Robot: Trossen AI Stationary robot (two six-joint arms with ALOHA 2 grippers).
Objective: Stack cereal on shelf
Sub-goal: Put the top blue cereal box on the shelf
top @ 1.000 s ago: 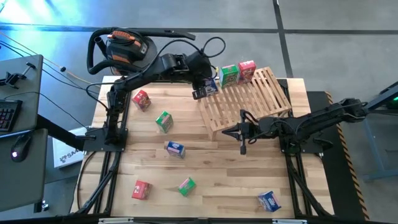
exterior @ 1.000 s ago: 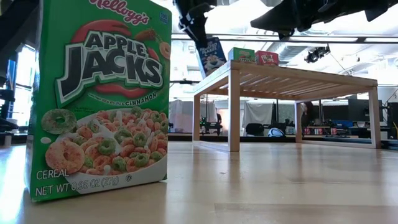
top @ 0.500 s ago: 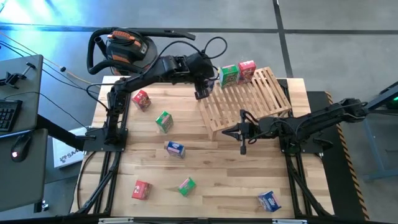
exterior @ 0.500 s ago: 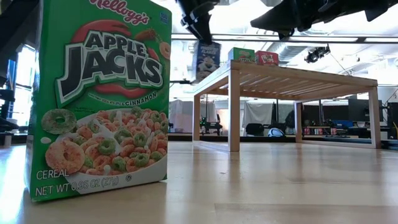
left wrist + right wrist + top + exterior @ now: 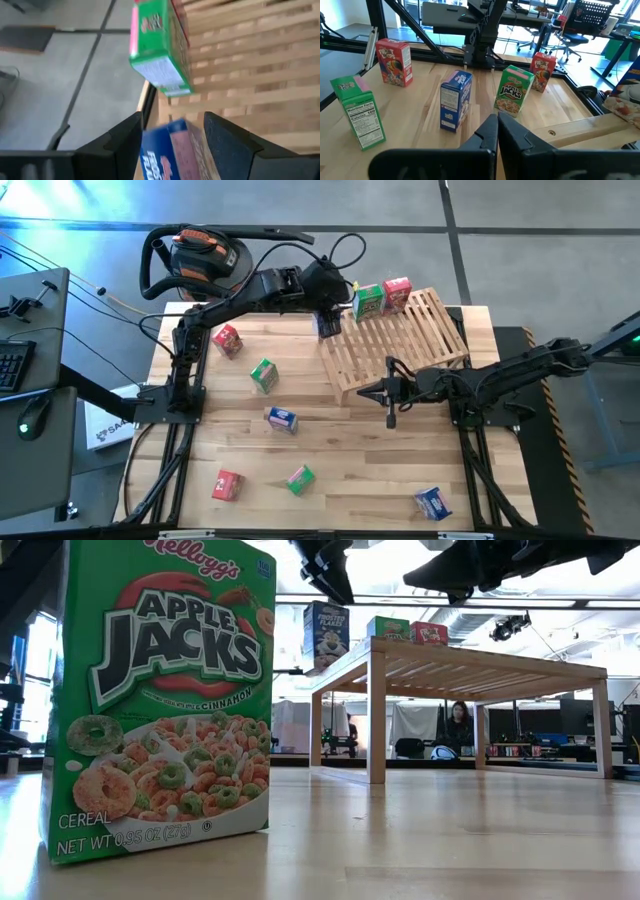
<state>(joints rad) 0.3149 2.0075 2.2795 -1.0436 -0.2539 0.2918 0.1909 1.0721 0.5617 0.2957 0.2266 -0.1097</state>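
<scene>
Cereal mattered here: your left gripper (image 5: 328, 323) had released a blue box (image 5: 325, 634) upright at the shelf's (image 5: 420, 340) far-left corner, just beside the green box (image 5: 368, 301) and red box (image 5: 397, 293) standing on the slats. Your right gripper (image 5: 390, 406) waited off the shelf's front edge, fingers pressed together, farther from that row.

The shelf (image 5: 400, 340) stands at the far right of the tabletop (image 5: 340, 460); three cereal boxes (image 5: 382, 298) stand on its far edge.
</scene>
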